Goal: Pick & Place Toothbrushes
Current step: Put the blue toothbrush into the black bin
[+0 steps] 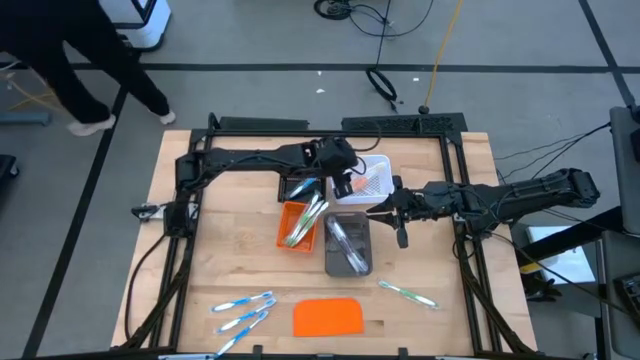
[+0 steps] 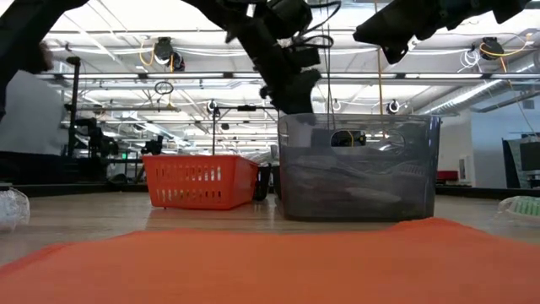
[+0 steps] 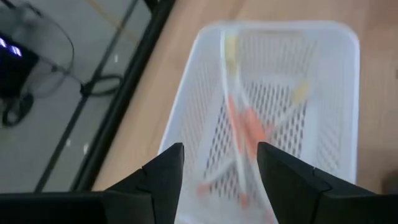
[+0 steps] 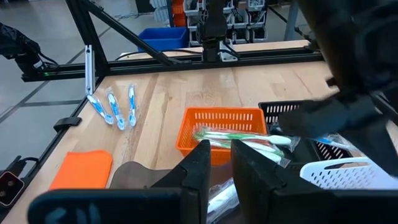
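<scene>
A white basket [image 3: 336,93] at the table's far middle holds pink and white toothbrushes [image 3: 245,124]. My left gripper [image 3: 221,168] hangs open just above its near end, touching nothing. Green toothbrushes [image 4: 239,135] lie in the orange basket [image 1: 298,225], and pale grey ones [image 1: 346,245] in the grey tray [image 1: 348,262]. Three blue toothbrushes [image 1: 245,310] and one green toothbrush [image 1: 408,293] lie flat on the table near its front. My right gripper [image 4: 221,158] hovers to the right of the trays, level, with only a narrow gap and nothing in it.
A flat orange slab [image 1: 328,317] lies at the front middle. A black tray [image 1: 298,186] stands behind the orange basket. A black frame [image 1: 300,125] borders the table. A person [image 1: 90,60] walks on the floor beyond the far left corner.
</scene>
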